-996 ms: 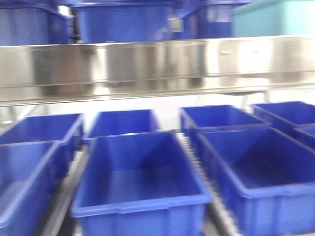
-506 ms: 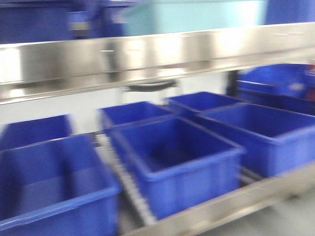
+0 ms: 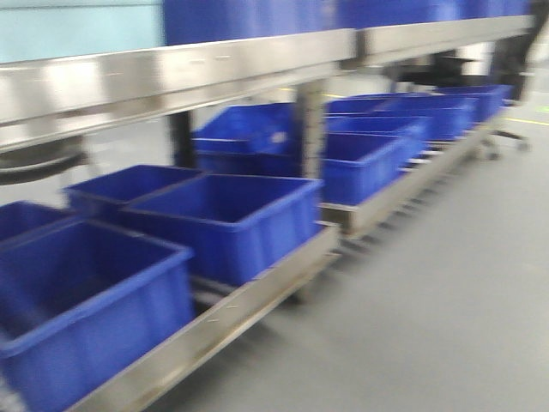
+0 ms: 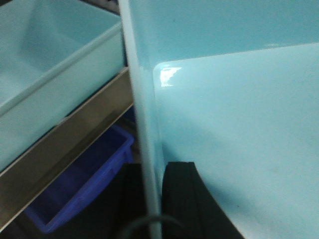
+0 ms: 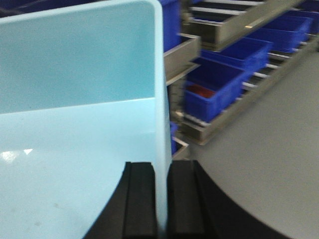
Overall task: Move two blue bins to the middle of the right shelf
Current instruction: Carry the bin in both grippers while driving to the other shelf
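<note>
A pale light-blue bin [image 5: 75,149] fills both wrist views. My right gripper [image 5: 160,167] is shut on its thin right wall, one black finger inside and one outside. On the opposite side, my left gripper [image 4: 152,167] is shut on the same bin's [image 4: 234,124] left wall. A second pale blue bin [image 4: 45,64] sits on a brushed-steel shelf level [image 4: 70,144] just left of the held one. In the front view a pale blue bin [image 3: 77,30] shows at the top left above a steel shelf rail [image 3: 171,73]. Which rack is the right shelf middle I cannot tell.
Several dark blue bins [image 3: 232,215] stand on the low level [image 3: 257,296] under the rail. Another rack with dark blue bins [image 3: 429,112] stretches away to the right. Grey floor [image 3: 429,283] lies in front. A dark blue bin [image 4: 84,184] sits below the left gripper.
The front view has swung right: the dark blue bins and the steel rail slid left, and the grey floor and a further rack came into view.
</note>
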Controlling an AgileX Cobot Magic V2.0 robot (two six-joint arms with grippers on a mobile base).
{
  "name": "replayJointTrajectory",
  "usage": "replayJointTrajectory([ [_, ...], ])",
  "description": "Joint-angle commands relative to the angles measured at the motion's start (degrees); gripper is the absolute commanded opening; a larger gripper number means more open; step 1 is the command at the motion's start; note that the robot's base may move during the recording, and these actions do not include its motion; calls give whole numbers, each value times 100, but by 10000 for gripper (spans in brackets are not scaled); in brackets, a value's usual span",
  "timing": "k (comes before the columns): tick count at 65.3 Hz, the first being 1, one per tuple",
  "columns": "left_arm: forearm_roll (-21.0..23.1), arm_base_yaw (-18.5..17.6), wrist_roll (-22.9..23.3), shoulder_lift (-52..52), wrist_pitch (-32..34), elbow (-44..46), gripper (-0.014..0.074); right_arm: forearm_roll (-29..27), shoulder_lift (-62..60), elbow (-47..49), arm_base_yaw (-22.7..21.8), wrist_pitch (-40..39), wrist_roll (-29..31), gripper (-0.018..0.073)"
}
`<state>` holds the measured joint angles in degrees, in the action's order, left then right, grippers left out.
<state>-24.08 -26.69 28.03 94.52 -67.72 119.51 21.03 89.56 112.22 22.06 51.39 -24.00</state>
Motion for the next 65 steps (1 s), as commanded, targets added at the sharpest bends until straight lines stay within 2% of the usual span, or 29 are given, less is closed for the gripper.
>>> replayJointTrajectory([
  [1, 179, -45, -95, -62, 324, 57, -111, -149, -59, 47, 36, -427, -13, -151],
  [65, 155, -45, -95, -62, 324, 57, -111, -149, -59, 47, 36, -427, -13, -151],
])
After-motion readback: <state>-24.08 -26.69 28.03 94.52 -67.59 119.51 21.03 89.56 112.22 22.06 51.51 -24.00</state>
